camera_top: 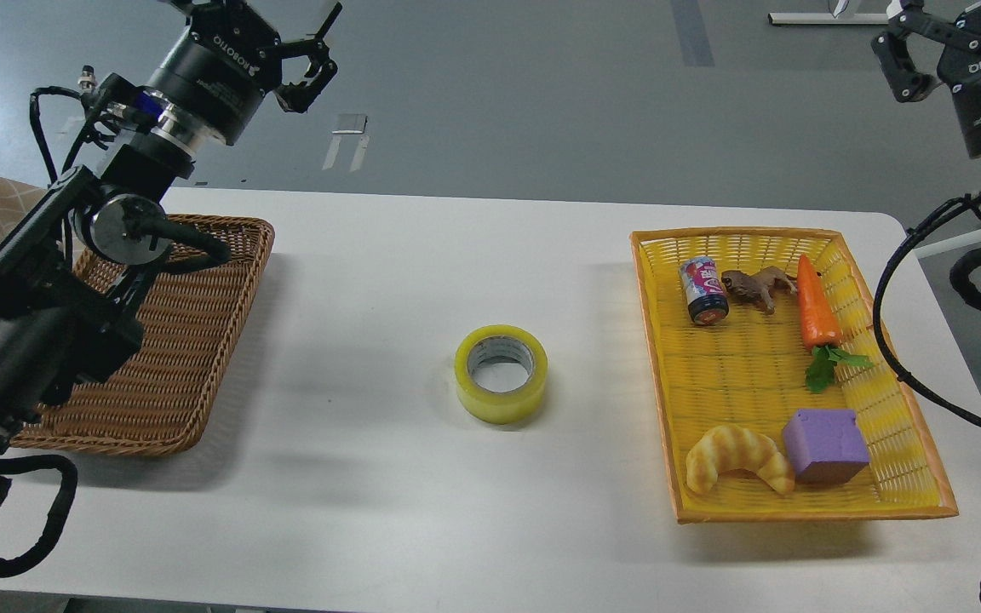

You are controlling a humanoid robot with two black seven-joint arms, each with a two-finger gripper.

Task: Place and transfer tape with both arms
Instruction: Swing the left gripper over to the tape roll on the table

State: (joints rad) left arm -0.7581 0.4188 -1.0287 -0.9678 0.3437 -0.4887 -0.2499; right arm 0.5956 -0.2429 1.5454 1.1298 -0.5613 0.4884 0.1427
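The tape (501,408), a wide translucent yellow roll with a grey-white core, lies flat on the white table (388,281) near its middle, and nothing touches it. My left gripper (317,49) is raised at the top left, beyond the table's far edge, with its fingers spread and empty. My right gripper (912,47) is raised at the top right, partly cut off by the view's top edge. Its fingers look spread and empty. Both grippers are far from the tape.
A brown wicker basket (201,358) sits at the table's left, partly under my left arm. A yellow basket (908,443) at the right holds a small can (703,289), a toy animal (754,286), a carrot (817,302), a croissant (737,455) and a purple block (824,444).
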